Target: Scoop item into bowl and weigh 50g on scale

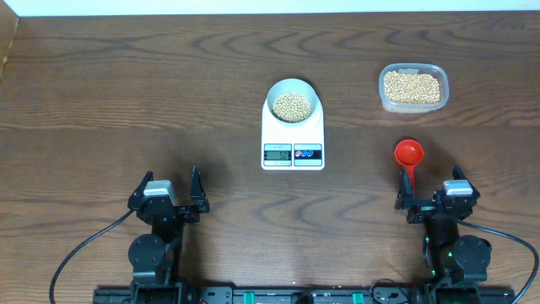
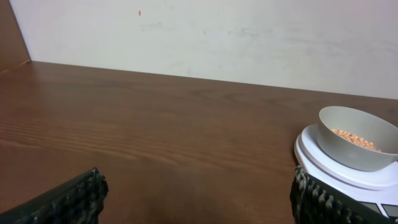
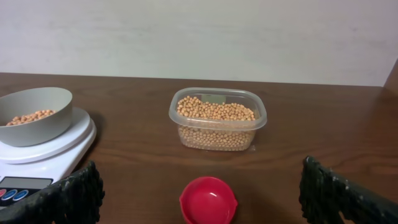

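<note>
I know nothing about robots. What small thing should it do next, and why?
Probably the right end effector, which is open, should reach forward and close on the red scoop lying just ahead of it. The bowl on the scale already holds beans, but the display is unreadable, so I can't tell whether more from the tub are needed.

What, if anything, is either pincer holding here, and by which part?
Nothing is held. The left pincer and right pincer are both open and empty. The red scoop lies loose just in front of the right pincer, ungripped.
</note>
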